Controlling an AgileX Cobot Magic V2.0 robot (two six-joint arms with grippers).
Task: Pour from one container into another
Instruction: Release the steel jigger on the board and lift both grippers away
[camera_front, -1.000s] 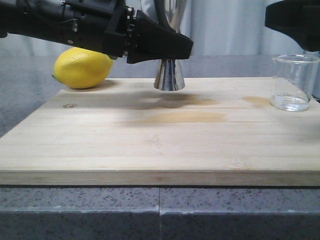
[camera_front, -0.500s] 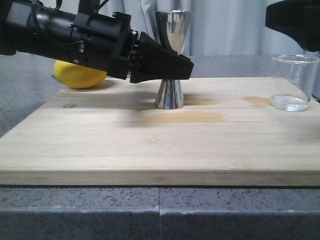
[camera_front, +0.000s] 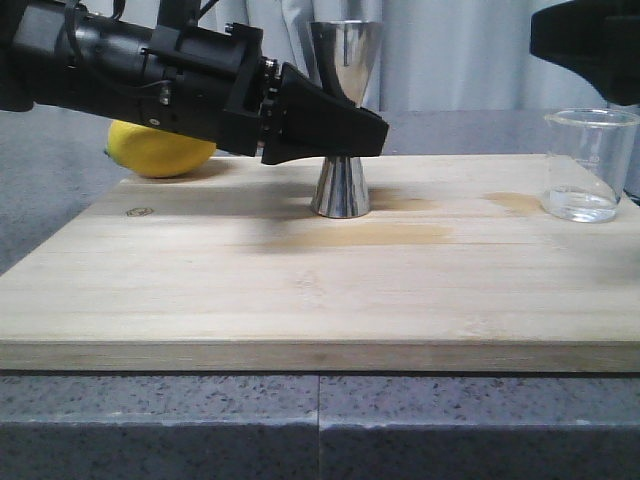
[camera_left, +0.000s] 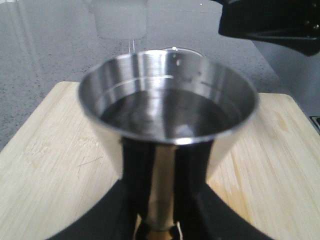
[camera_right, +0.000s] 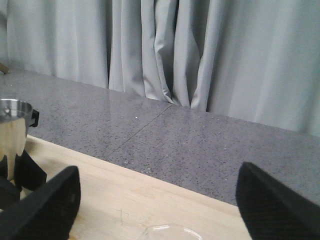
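Left gripper (camera_front: 350, 135): jaws clamped on jigger (camera_front: 342, 115) waist; jigger upright, base on wooden board (camera_front: 300, 270). Right gripper (camera_right: 155, 200): jaws wide apart, above beaker (camera_front: 585, 165) at board's right edge. Lemon (camera_front: 160, 150) behind left arm.

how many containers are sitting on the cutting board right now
2: the steel jigger near the board's back middle, held at its waist by the left gripper, and the glass beaker at the right edge.
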